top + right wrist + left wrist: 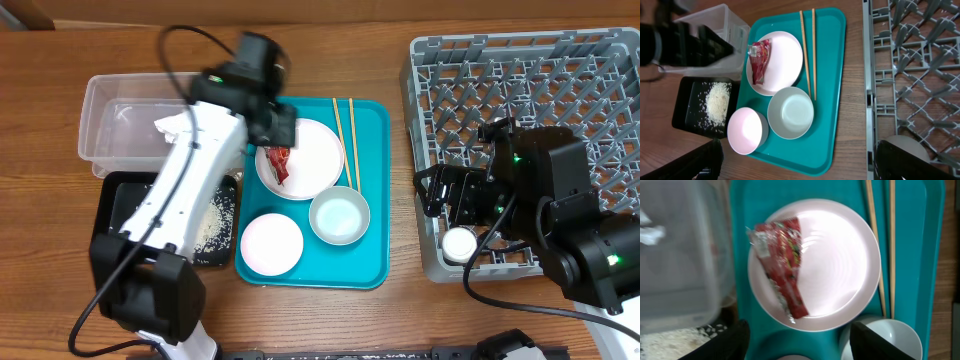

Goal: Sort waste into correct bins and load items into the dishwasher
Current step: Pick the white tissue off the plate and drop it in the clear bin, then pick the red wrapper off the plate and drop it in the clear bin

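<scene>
A crumpled red wrapper [278,163] lies on the large white plate [318,152] on the teal tray [372,190]. My left gripper [274,126] hovers over the plate's left edge, open and empty; in the left wrist view its fingers [795,341] spread below the wrapper [782,265]. Two chopsticks [345,140] lie right of the plate. A pale bowl [339,215] and a pinkish bowl [271,243] sit on the tray's front. A white tissue [172,125] lies in the clear tub [110,110]. Rice [214,226] lies in the black tray [118,205]. My right gripper [436,198] is open and empty at the grey dish rack's [560,90] left edge, beside the small white cup [460,244].
The left arm crosses over the tub's right end and the black tray. The rack's upright pegs [920,65] stand to the right of my right gripper [801,162]. Bare wood table [395,60] lies between the teal tray and the rack.
</scene>
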Controlling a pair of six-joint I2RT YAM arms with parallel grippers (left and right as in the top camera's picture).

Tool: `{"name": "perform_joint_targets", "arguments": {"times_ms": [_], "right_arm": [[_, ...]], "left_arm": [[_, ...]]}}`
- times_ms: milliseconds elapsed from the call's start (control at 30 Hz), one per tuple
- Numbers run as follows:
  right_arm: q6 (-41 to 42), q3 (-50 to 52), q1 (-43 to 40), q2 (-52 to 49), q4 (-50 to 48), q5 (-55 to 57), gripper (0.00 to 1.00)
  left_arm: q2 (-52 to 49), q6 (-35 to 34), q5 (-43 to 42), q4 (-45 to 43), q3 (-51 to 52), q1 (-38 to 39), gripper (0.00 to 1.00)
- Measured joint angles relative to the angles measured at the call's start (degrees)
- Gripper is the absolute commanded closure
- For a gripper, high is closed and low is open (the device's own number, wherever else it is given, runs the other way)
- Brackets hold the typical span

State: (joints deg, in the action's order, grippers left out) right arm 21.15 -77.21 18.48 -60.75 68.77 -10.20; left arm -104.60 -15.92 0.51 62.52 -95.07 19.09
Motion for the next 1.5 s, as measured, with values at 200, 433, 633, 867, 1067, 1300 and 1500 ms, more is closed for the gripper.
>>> {"name": "perform_joint_targets", "arguments": {"times_ms": [200,433,633,867,1067,1300,1500], "right_arm": [[-0.02,0.0,0.0,0.0,0.02,-0.02,0.01],[0.02,0.0,0.0,0.0,0.48,-0.02,0.01],[0.02,0.0,0.0,0.0,1.36,0.0,0.01],[0.0,-0.02,0.0,0.0,1.36,-0.02,0.01],[0.04,0.0,0.0,0.0,1.31,0.0,0.01],[0.04,0.0,0.0,0.0,0.42,-0.02,0.01],[0.04,0.0,0.0,0.0,0.22,0.0,0.01]], "left_arm": [[-4.79,-8.0,5.4,-3.63,6.47,2.54,0.43],[-13.05,-10.4,4.66,-6.32,7.93,1.88,0.82],[-13.7,-10.73,1.6,-2.45,7.06,1.79,0.96],[-9.05,-8.98,0.17,5.79,-5.05,-0.5,0.96],[1.36,-7.67,5.25,4.33,-8.46,-8.15,0.92],[-3.21,-6.43,4.22,3.48,-8.72,-17.88,0.52],[-4.85,0.07,-7.1,7.28,-8.48,-18.29,0.52]]}}
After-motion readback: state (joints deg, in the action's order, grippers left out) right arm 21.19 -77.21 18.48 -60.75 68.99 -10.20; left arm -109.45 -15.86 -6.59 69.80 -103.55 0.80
